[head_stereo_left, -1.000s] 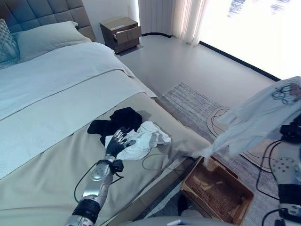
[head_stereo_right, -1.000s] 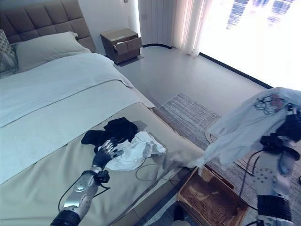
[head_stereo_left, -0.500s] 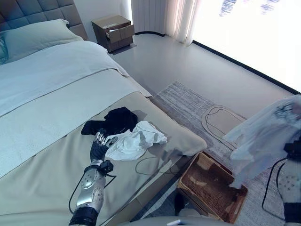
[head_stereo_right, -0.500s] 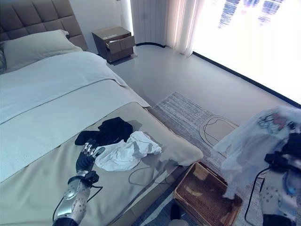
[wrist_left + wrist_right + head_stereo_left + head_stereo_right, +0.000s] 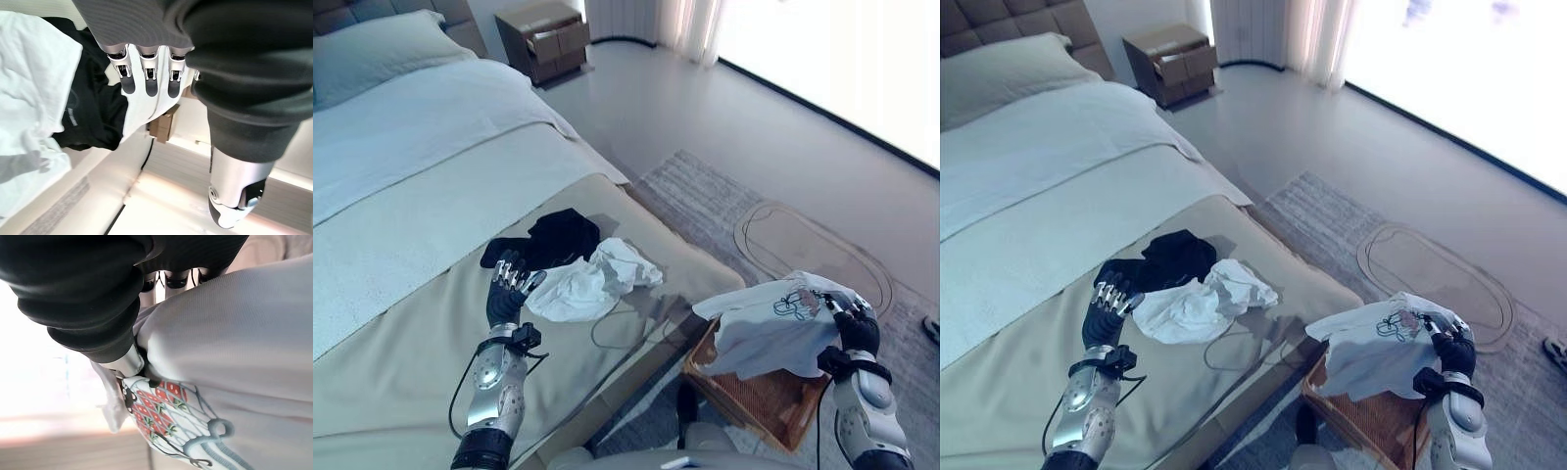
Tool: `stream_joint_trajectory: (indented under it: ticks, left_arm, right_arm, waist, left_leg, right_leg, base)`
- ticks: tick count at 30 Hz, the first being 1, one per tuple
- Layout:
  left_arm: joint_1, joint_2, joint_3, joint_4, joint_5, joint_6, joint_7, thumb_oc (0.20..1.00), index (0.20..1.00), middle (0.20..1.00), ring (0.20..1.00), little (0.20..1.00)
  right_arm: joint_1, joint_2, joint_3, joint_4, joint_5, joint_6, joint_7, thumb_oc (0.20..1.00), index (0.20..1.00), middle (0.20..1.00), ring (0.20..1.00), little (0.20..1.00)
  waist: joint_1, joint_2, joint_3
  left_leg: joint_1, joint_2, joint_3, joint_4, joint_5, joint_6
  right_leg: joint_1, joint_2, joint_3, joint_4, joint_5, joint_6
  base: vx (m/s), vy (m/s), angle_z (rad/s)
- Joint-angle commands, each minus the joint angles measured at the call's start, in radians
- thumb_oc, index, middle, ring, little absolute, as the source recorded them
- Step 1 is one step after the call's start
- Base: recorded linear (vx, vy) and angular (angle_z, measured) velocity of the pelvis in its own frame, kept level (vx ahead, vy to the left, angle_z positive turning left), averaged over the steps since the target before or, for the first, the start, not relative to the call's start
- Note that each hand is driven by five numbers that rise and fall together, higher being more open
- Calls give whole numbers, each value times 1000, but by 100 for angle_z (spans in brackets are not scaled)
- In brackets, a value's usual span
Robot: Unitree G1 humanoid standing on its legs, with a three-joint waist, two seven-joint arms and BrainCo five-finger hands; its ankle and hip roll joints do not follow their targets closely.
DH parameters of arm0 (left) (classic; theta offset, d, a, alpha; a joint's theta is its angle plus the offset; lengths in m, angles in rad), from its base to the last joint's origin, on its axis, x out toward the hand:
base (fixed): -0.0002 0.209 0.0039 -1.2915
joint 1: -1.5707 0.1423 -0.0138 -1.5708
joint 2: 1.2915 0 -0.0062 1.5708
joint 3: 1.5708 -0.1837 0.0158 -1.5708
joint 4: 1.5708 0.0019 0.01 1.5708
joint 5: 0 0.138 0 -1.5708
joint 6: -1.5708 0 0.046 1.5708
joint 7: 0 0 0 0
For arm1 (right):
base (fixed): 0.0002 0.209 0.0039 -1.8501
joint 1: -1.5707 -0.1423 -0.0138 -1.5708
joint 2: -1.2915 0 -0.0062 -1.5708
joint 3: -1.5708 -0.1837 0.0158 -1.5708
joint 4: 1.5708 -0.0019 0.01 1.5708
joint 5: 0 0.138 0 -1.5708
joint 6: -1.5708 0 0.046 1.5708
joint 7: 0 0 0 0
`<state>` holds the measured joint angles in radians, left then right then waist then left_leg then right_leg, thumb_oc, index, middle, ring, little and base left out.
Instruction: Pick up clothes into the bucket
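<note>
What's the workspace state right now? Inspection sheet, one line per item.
Surface: bed with a tan cover, pillow end away from the robot.
Job's things: printed white shirt held above the wicker basket on the floor beside the bed; white garment and black garment lie touching on the bed.
Clutter: nothing seen.
Hands: right hand has its fingers curled on the printed white shirt; left hand is open over the bed, beside the two garments.
Cables: thin cable loops on the bed near the white garment.
Surroundings: nightstand with an open drawer, grey rug, bright window.
</note>
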<state>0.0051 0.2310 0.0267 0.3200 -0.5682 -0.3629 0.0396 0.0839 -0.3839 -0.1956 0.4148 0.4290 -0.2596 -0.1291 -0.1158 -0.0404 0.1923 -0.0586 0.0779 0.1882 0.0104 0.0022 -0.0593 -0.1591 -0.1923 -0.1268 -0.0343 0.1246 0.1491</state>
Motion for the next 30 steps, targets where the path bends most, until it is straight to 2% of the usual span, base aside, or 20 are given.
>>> stream_joint_trajectory:
  ticks: [1, 2, 4, 5, 6, 7, 15, 20, 26, 27, 28, 29, 30]
  left_arm:
    - [-60, 53, 23, -85, -23, -85, 9, 1000, 1000, 1000, 1000, 1000]
    - [-83, 56, 9, -101, -32, -95, 26, 1000, 1000, 1000, 1000, 1000]
    - [-86, 56, 11, -100, -32, -95, 26, 1000, 1000, 1000, 1000, 1000]
    - [-107, 62, -12, -116, -37, -100, 38, 1000, 1000, 1000, 1000, 1000]
    - [-109, 62, -11, -115, -37, -100, 38, 1000, 1000, 1000, 1000, 1000]
    - [-134, 72, -42, -147, -39, -112, 61, 1000, 1000, 1000, 1000, 1000]
    - [-139, 89, -60, -233, -35, -128, 94, 1000, 1000, 1000, 1000, 1000]
    - [-137, 86, -61, -251, -47, -134, 103, 1000, 1000, 1000, 1000, 1000]
    - [-147, 89, -72, -316, -73, -149, 109, 1000, 1000, 1000, 1000, 1000]
    - [-151, 100, -80, -348, -71, -157, 113, 1000, 1000, 1000, 1000, 1000]
    - [-153, 99, -78, -349, -71, -157, 114, 1000, 1000, 1000, 1000, 1000]
    - [-153, 103, -79, -361, -78, -159, 114, 1000, 1000, 1000, 1000, 1000]
    - [-156, 107, -80, -375, -78, -160, 114, 1000, 1000, 1000, 1000, 1000]
  right_arm:
    - [-128, -45, 7, 21, -90, -49, -71, 200, 200, 200, 200, 200]
    - [-177, -47, 22, 79, -96, -47, -110, 200, 200, 200, 200, 200]
    - [-181, -48, 23, 83, -95, -49, -110, 200, 200, 200, 200, 200]
    - [-231, -56, 37, 156, -93, -47, -149, 200, 200, 200, 200, 200]
    - [-235, -57, 38, 160, -93, -49, -150, 200, 200, 200, 200, 200]
    - [-307, -73, 36, 229, -70, -58, -208, 200, 200, 200, 200, 200]
    - [-360, -154, -48, 276, -37, -95, -314, 200, 200, 200, 200, 200]
    - [-353, -183, -73, 282, -40, -107, -338, 200, 200, 200, 200, 200]
    - [-405, -197, -14, 315, -61, -100, -357, 200, 200, 200, 200, 200]
    - [-445, -203, 11, 359, -58, -94, -372, 200, 200, 200, 200, 200]
    - [-452, -205, 13, 365, -57, -96, -371, 200, 200, 200, 200, 200]
    - [-476, -210, 30, 384, -60, -89, -376, 200, 200, 200, 200, 200]
    - [-503, -216, 46, 402, -68, -82, -380, 200, 200, 200, 200, 200]
  waist:
    - [2, -31, 62]
    - [2, -25, 95]
    - [1, -24, 92]
    - [1, -20, 119]
    - [1, -19, 117]
    - [0, -10, 151]
    - [-4, 26, 184]
    - [-6, 37, 191]
    - [0, 58, 207]
    - [14, 74, 213]
    - [10, 71, 214]
    - [19, 80, 209]
    - [22, 84, 209]
  left_leg:
    - [-132, 16, -48, 288, -151, 15]
    - [-181, 20, -56, 333, -161, 16]
    - [-192, 21, -57, 342, -165, 16]
    - [-233, 20, -60, 374, -169, 18]
    - [-240, 20, -60, 380, -171, 18]
    - [-327, 23, -59, 432, -177, 18]
    - [-527, 39, -59, 544, -201, 16]
    - [-608, 43, -63, 589, -211, 18]
    - [-751, 40, -77, 671, -221, 23]
    - [-786, 41, -89, 714, -261, 16]
    - [-807, 39, -82, 716, -232, 25]
    - [-812, 41, -91, 732, -267, 17]
    - [-835, 40, -92, 751, -272, 18]
  right_leg:
    - [-29, -95, -11, 194, -65, 43]
    - [-82, -101, 0, 244, -76, 39]
    - [-92, -101, 2, 251, -79, 38]
    - [-140, -106, 7, 286, -84, 34]
    - [-147, -106, 9, 291, -86, 33]
    - [-232, -107, 20, 343, -95, 27]
    - [-452, -102, 56, 463, -122, 14]
    - [-542, -100, 72, 517, -135, 9]
    - [-676, -96, 89, 592, -148, -2]
    - [-719, -90, 102, 648, -189, 1]
    - [-736, -95, 101, 639, -161, -7]
    - [-746, -89, 110, 666, -197, -2]
    - [-772, -88, 116, 684, -203, -4]
  base:
    - [-213, 8, -8]
    - [-177, 9, -4]
    - [-112, -4, -2]
    - [-101, -9, -1]
    - [-290, -10, 1]
    - [-191, 0, 3]
    - [-131, -4, 0]
    - [-84, -12, -9]
    - [-62, -16, 7]
    - [-54, -13, -17]
    - [38, -10, -26]
    - [-20, 3, -16]
    - [59, -5, 27]
